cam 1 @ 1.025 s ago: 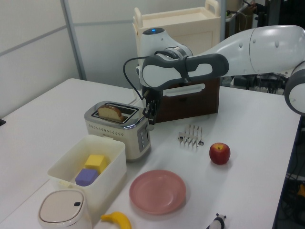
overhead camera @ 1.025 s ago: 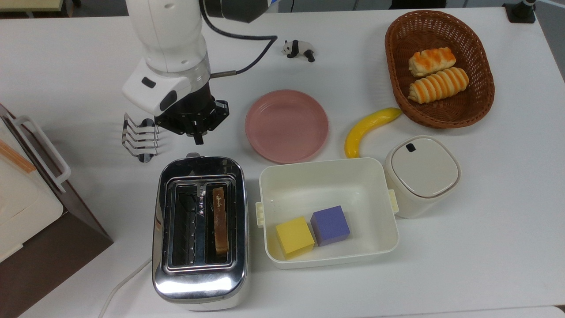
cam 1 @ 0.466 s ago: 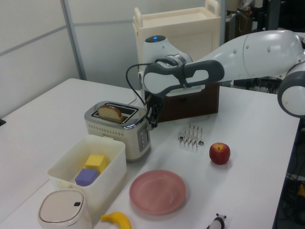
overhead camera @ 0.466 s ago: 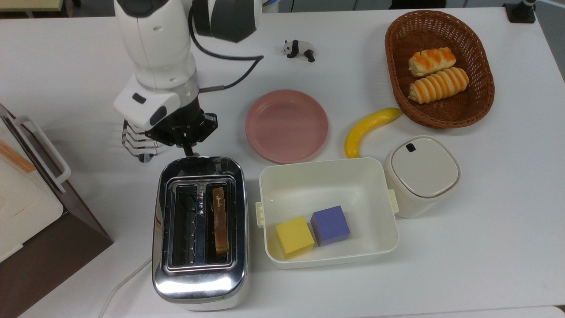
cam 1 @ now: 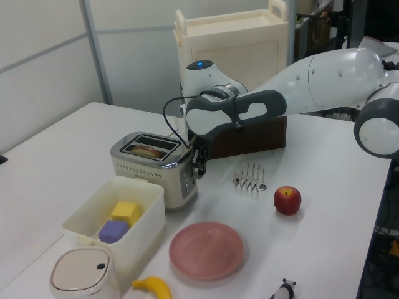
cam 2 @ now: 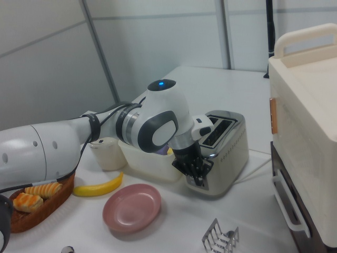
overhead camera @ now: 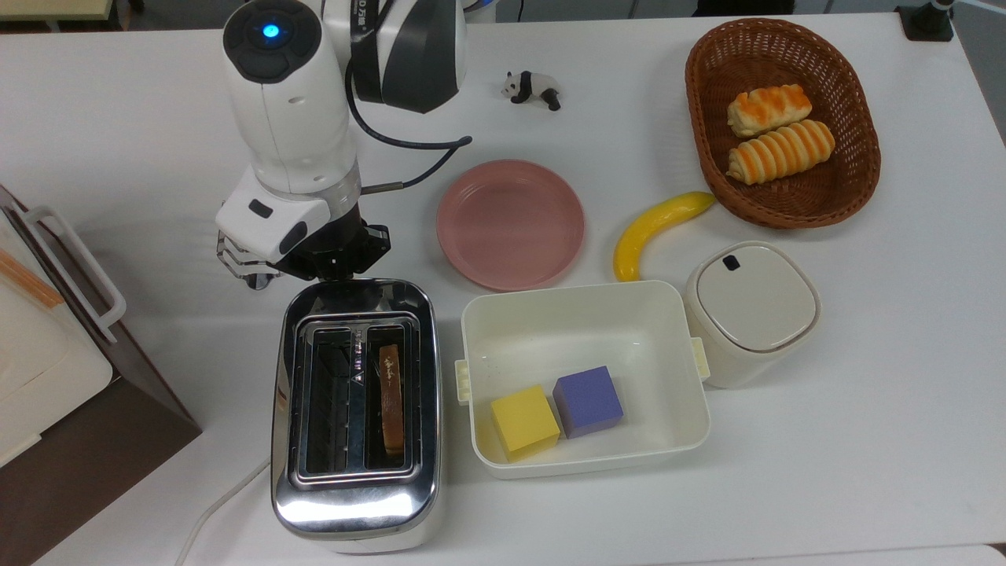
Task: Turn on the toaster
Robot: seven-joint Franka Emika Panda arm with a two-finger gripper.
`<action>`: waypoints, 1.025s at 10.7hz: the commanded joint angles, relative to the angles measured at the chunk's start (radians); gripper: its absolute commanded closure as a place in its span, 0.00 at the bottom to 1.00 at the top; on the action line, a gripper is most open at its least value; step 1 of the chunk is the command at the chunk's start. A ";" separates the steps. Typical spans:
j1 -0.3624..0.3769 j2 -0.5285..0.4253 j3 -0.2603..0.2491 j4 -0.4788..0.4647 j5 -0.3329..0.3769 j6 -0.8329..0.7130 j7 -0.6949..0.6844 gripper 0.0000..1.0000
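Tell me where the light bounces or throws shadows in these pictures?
In the top view, the toaster has a bright white glare on its chrome near end, and the arm casts a soft shadow on the table. In the left view, a faint shadow sits under the apple.

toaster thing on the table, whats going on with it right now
A single robot arm has its gripper down at the end face of the chrome toaster, where the lever sits. A slice of bread sits low in one slot; the other slot is empty. So the arm appears to be pushing the lever down to start it. The pink plate and the white bin with two blocks lie untouched nearby.
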 commanded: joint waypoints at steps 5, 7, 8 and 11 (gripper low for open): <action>0.007 0.027 -0.001 -0.013 -0.057 0.025 -0.010 1.00; 0.005 -0.064 -0.001 -0.012 -0.052 -0.043 -0.007 1.00; 0.002 -0.118 0.000 -0.009 -0.046 -0.124 -0.012 1.00; 0.011 -0.217 0.013 -0.010 -0.039 -0.298 -0.010 0.96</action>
